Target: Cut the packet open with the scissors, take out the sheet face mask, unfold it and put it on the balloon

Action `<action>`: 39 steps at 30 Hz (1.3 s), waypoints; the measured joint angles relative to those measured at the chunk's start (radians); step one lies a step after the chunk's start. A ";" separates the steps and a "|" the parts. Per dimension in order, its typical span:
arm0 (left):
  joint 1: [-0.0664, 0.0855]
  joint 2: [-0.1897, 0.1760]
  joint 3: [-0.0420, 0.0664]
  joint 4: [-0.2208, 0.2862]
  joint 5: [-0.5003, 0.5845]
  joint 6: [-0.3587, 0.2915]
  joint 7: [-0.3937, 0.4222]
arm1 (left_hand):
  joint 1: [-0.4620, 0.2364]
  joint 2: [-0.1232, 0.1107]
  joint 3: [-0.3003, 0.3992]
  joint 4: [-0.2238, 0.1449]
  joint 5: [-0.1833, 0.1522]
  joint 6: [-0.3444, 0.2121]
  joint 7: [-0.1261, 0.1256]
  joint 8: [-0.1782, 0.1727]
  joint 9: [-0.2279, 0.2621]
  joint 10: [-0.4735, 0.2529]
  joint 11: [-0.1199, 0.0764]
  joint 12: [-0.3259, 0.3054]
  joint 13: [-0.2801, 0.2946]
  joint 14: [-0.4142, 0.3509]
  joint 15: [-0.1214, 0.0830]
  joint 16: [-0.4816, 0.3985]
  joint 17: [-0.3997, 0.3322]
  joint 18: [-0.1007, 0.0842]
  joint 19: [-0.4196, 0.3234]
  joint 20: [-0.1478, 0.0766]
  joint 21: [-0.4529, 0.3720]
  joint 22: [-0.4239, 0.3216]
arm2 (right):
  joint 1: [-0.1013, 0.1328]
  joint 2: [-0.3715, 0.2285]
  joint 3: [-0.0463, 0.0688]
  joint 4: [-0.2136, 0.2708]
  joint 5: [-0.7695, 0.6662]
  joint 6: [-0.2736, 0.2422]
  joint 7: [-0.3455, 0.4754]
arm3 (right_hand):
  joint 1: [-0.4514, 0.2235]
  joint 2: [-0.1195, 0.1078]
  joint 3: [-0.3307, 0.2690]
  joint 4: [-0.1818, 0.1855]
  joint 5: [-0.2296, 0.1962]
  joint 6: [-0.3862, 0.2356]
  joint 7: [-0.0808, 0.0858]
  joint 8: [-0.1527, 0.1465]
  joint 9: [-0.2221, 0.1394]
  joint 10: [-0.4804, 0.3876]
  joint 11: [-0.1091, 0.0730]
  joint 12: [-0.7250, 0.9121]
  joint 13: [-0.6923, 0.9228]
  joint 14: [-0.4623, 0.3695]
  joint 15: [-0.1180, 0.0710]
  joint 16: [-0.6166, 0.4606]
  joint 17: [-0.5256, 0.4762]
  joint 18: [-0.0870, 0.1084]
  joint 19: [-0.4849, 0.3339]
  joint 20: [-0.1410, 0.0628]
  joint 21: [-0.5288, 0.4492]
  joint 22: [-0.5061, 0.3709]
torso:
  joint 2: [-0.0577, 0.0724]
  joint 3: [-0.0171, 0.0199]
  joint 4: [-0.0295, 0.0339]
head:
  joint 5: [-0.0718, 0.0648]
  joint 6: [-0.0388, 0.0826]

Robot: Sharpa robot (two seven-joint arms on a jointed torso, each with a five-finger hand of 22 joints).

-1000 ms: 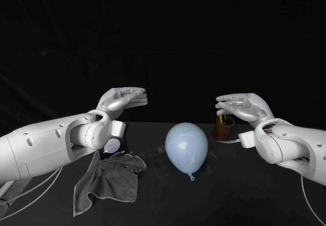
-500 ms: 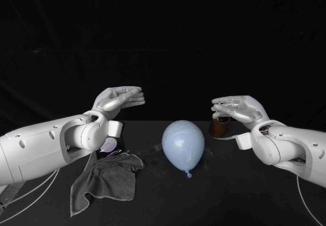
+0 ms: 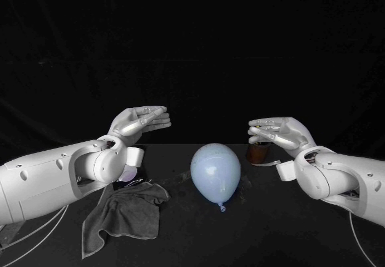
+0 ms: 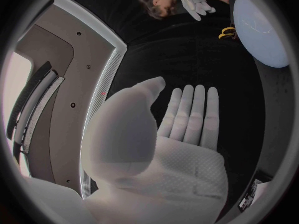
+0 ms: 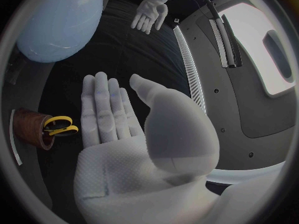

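The bench (image 3: 257,239) is carrying everything. A grey cloth (image 3: 124,214) is lying on it, just beside the balloon (image 3: 215,173), which is resting in the middle with no mask on it. The left hand (image 3: 141,121) and right hand (image 3: 277,132) are hovering above, one on each side of the balloon. Their fingers (image 4: 194,109) are stretching out and holding nothing. A brown cup (image 3: 258,153) behind the balloon is holding the scissors (image 5: 59,126). A small purple thing (image 3: 128,176), maybe the packet, is peeking out by the left arm. I think the job is only beginning: cutting, pulling out, unfolding and placing are all waiting.
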 measured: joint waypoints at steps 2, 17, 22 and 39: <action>0.000 0.000 0.000 -0.002 -0.003 0.000 0.000 | 0.000 0.000 -0.010 0.001 0.000 -0.004 0.004 -0.002 -0.003 -0.009 0.004 0.000 0.000 0.000 0.000 0.000 0.000 0.000 0.004 -0.004 0.004 0.000 | 0.000 0.000 0.000 0.000 0.001 0.000 0.001 | -0.004 -0.004 -0.003 0.003 0.000 -0.003 0.000 0.000 0.000 0.000 0.000 0.000 0.000 0.000 0.000 0.000 0.000 0.000 0.000 0.000 0.000 -0.004 | 0.000 -0.0003 0.0002 | -0.001 0.002; -0.001 0.005 0.000 -0.024 -0.042 -0.003 -0.016 | 0.010 0.002 -0.066 0.002 0.000 -0.050 0.001 -0.027 -0.022 -0.069 0.026 0.000 0.000 -0.013 0.013 -0.012 0.000 -0.007 0.003 -0.004 0.004 -0.001 | -0.001 -0.001 0.000 0.003 0.002 0.000 0.002 | -0.009 -0.009 -0.011 0.011 0.000 -0.010 0.003 -0.008 -0.005 -0.011 0.003 0.000 0.000 0.000 0.000 0.000 -0.001 -0.007 0.003 0.003 0.000 -0.021 | -0.002 -0.0005 -0.0006 | 0.005 0.008; -0.001 0.004 0.000 -0.024 -0.048 -0.003 -0.019 | 0.010 0.002 -0.066 0.002 0.000 -0.050 0.001 -0.027 -0.022 -0.069 0.026 0.000 0.000 -0.013 0.013 -0.012 0.000 -0.007 0.003 -0.004 0.004 -0.001 | -0.001 0.001 0.000 0.002 0.002 0.000 0.001 | -0.009 -0.009 -0.011 0.011 0.000 -0.010 0.003 -0.008 -0.005 -0.011 0.003 0.000 0.000 0.000 0.000 0.000 -0.001 -0.007 0.003 0.003 0.000 -0.022 | -0.002 -0.0006 0.0000 | 0.010 0.010; -0.001 -0.003 0.000 -0.022 -0.041 -0.003 -0.021 | 0.042 0.026 -0.075 -0.002 0.004 -0.037 0.006 -0.019 -0.024 -0.047 0.016 0.023 0.003 0.014 0.007 0.014 0.018 -0.008 0.027 -0.005 0.015 0.002 | -0.002 0.001 0.000 0.002 -0.002 0.000 -0.001 | 0.000 0.000 -0.011 0.011 0.070 -0.011 0.001 -0.008 -0.009 -0.010 0.003 0.000 0.000 0.000 0.000 0.000 -0.002 0.005 0.007 0.007 0.000 -0.054 | 0.000 -0.0014 0.0006 | 0.021 -0.003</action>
